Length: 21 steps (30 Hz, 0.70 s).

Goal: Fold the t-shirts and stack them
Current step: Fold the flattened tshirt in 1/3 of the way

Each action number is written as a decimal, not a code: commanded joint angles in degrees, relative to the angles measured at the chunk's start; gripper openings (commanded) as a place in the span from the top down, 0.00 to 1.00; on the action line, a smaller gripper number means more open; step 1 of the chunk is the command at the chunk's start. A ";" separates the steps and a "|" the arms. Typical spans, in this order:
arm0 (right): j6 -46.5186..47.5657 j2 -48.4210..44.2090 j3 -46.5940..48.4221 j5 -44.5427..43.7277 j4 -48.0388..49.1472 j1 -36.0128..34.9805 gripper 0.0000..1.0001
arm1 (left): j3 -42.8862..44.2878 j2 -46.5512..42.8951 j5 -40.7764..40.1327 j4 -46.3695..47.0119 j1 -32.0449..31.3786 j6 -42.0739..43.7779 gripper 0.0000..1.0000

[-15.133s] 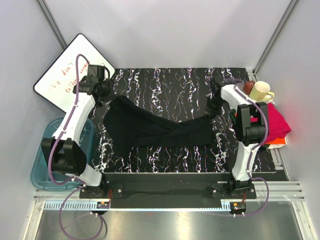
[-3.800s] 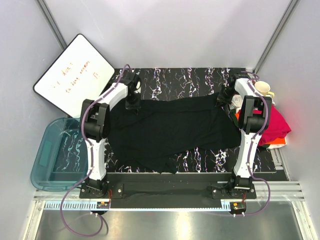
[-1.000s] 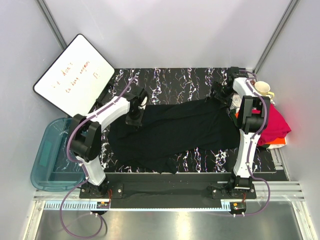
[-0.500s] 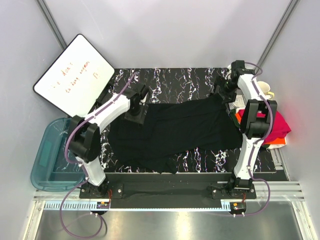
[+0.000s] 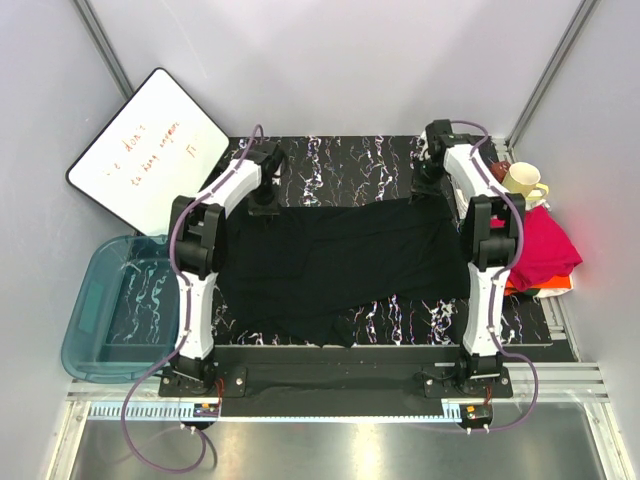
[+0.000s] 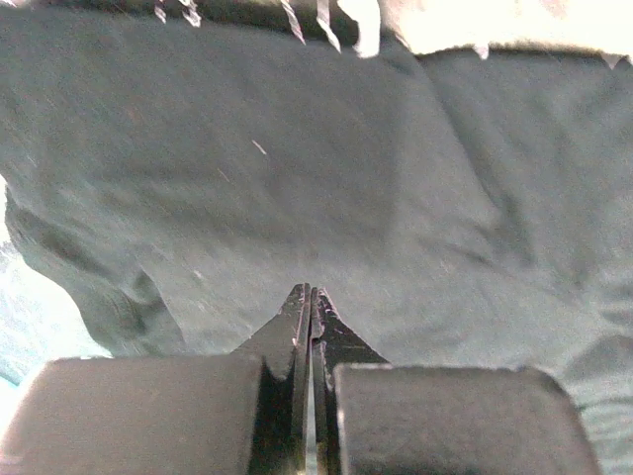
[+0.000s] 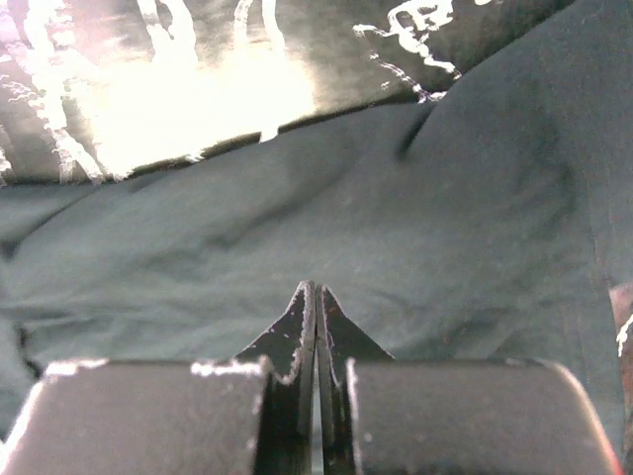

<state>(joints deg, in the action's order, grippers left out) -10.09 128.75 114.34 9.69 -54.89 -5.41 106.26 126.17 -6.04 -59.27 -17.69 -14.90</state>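
A: Where is the black tee point(image 5: 340, 265)?
B: It is spread across the table point(image 5: 340, 160). The pink tee point(image 5: 545, 250) lies at the right edge, over an orange piece point(image 5: 548, 292).
A: And the jaws?
B: Both are closed, finger against finger. The left gripper point(image 5: 265, 208) and the right gripper point(image 5: 430, 188) stand at the black tee's 2 far corners.

My left fingers point(image 6: 287, 341) and right fingers point(image 7: 299, 332) are matt black, pale where the edges are scuffed. The black t-shirt point(image 5: 340, 265) is plain; up close on my wrists it reads as dark teal-grey. The surface point(image 5: 340, 160) is black with white marble veins. The pink t-shirt point(image 5: 548, 245) is bright magenta, with an orange piece point(image 5: 553, 285) at its near edge. The mug point(image 5: 518, 180) is cream, the whiteboard point(image 5: 140, 145) is white with red writing, and the bin point(image 5: 95, 300) is see-through blue.
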 commanded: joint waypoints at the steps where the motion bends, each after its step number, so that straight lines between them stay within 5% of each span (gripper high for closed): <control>1: 0.51 4.04 4.22 -3.89 -2.85 0.05 1.00 | 5.71 2.06 2.70 -3.57 0.03 -0.83 1.00; 10: 0.60 11.60 10.81 -9.34 -6.81 -1.45 1.00 | 16.60 12.51 -0.20 -11.57 0.82 -7.07 1.00; 21: -2.13 21.54 24.16 -12.33 -7.86 -1.62 1.00 | 30.68 21.14 1.30 -8.95 3.62 -10.77 1.00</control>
<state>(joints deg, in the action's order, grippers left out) -10.59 145.91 133.45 0.01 -63.77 -6.70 133.97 145.47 -5.21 -72.40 -16.01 -23.68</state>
